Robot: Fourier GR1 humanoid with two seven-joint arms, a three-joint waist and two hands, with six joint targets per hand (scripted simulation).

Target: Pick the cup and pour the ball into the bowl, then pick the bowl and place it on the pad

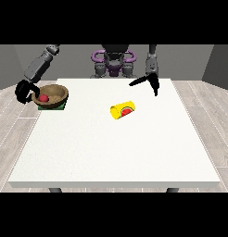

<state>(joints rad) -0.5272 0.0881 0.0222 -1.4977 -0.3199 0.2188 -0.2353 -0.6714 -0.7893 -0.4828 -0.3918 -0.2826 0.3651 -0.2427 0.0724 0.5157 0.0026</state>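
A large white surface (116, 152) fills the middle of a grey-walled room with pale plank flooring, and the robot stands behind its far edge.

The wooden bowl (53, 95) sits at the surface's far corner on the view's left, resting on a dark green pad (63, 107) of which only the edges show beneath it. A red ball (43, 98) lies inside the bowl. The hand at the view's left (24, 90) is right against the bowl's outer rim, on the side away from the middle of the surface, its fingers curled in a hook around that rim, so it appears to be clasping the bowl. That hand is by far the nearer one to the bowl; any coming move turns on it opening and drawing away outward, to the view's left, since the bowl seems already set on the pad.

The yellow cup (123, 110) lies on its side near the surface's centre, well apart from both hands, its long axis running roughly left to right, its mouth to the view's left. It carries a red and green watermelon mark.

The hand at the view's right (150, 82) hovers above the far edge, fingers straight and spread from the thumb, holding nothing.
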